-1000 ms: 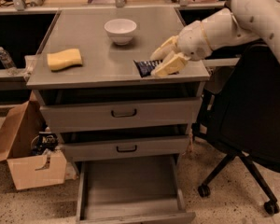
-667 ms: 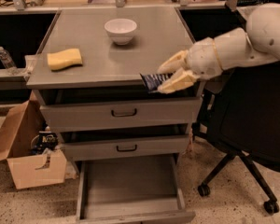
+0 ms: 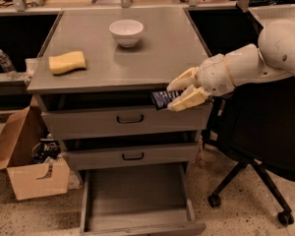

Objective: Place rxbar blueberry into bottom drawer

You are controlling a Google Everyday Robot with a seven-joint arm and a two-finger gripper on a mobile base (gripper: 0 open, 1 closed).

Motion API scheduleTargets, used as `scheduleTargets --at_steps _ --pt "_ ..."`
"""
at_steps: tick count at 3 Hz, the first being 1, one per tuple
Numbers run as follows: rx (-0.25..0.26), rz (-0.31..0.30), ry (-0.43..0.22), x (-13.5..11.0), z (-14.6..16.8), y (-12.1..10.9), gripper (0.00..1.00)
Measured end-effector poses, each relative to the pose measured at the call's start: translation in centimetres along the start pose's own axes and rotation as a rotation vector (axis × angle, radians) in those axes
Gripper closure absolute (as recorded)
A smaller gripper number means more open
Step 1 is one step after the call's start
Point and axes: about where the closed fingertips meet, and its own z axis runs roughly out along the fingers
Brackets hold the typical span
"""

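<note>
My gripper (image 3: 178, 93) hangs in front of the cabinet's right front corner, level with the top drawer. It is shut on the rxbar blueberry (image 3: 161, 99), a dark navy bar that sticks out to the left between the cream fingers (image 3: 187, 99). The bottom drawer (image 3: 137, 220) is pulled out open below, showing a plain grey floor with nothing in it. The bar is well above the drawer, over its right part.
On the cabinet top (image 3: 152, 63) stand a white bowl (image 3: 126, 32) and a yellow sponge (image 3: 67, 62). The two upper drawers with black handles (image 3: 130, 118) are pulled out a little. An open cardboard box (image 3: 27, 163) sits on the floor at left, a black office chair (image 3: 265, 141) at right.
My gripper has carried the bar off the cabinet top, forward and down past the front edge, to in front of the top drawer.
</note>
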Motion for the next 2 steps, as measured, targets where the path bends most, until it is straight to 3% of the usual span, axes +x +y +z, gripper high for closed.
scheduleTargets --at_steps 1,2 --pt "-0.021 0.018 0.014 2.8 1.8 1.8 1.0" --pt "0.016 0.05 0.043 7.5 3.3 5.5 1.0"
